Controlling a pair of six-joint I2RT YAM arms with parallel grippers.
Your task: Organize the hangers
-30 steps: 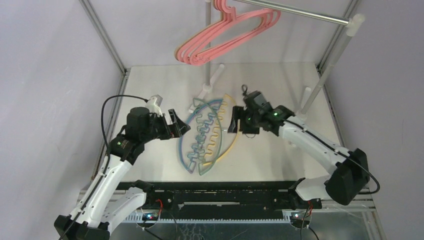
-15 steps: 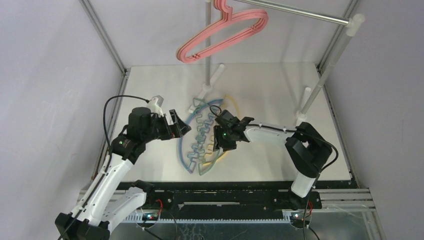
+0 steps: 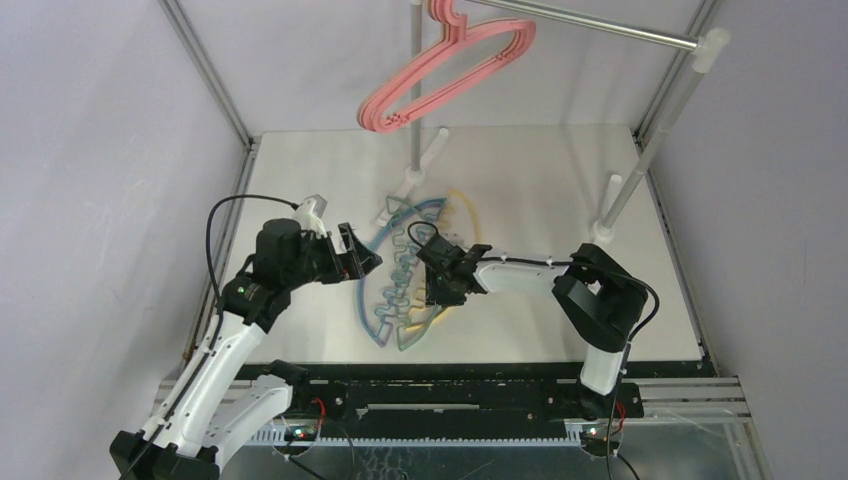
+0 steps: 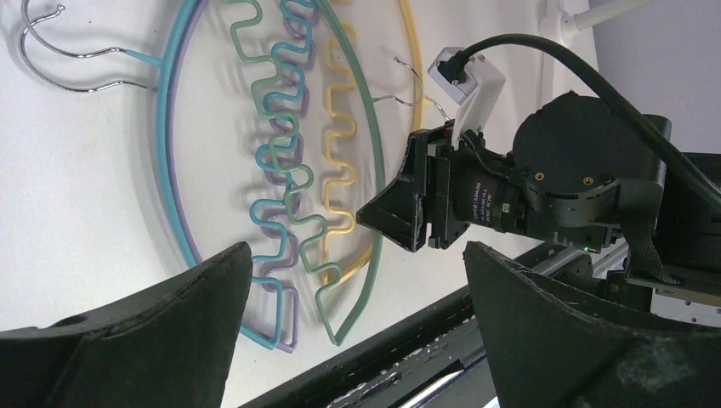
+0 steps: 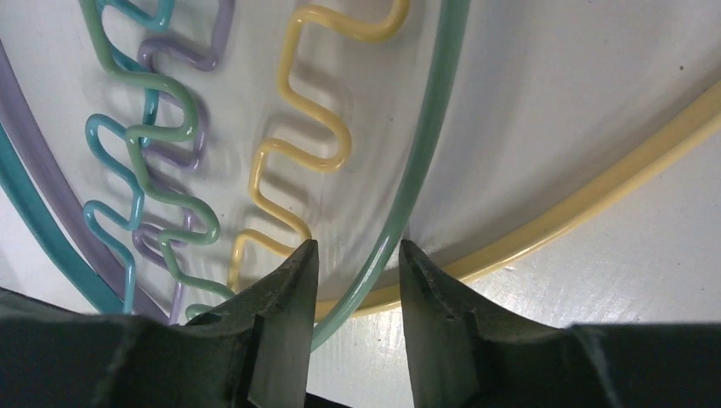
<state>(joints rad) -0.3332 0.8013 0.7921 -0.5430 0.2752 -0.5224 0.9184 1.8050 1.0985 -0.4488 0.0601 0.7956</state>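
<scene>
Top: pink hangers [image 3: 378, 112] hang on the rail [image 3: 600, 28]; coloured hangers [image 3: 405, 280] lie flat on the table [image 3: 540, 170].
Left wrist: left gripper [image 4: 357, 255] wide apart, empty.
Right wrist: right gripper [image 5: 357, 246] fingers apart, straddling the green hanger [image 5: 425, 161] arc.

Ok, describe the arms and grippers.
Both arms have white link shells, black joint housings and small green lights. A black cable loops over the left arm into a white plug. The left gripper and right gripper end in black tapered fingers.
</scene>
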